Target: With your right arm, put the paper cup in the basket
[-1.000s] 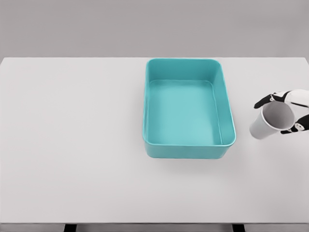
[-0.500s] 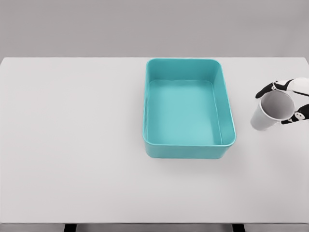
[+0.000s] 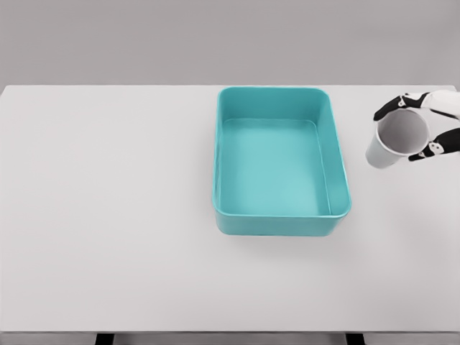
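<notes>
I'm holding the paper cup (image 3: pixel 396 140) in the right hand (image 3: pixel 425 123), fingers wrapped round its rim, tilted w/ mouth facing cam, at upper right of frame, and the basket (image 3: pixel 338 154) is sitting just left, so next move's leftward.

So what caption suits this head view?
Right hand holds a paper cup beside the empty teal basket on a white table.
</notes>
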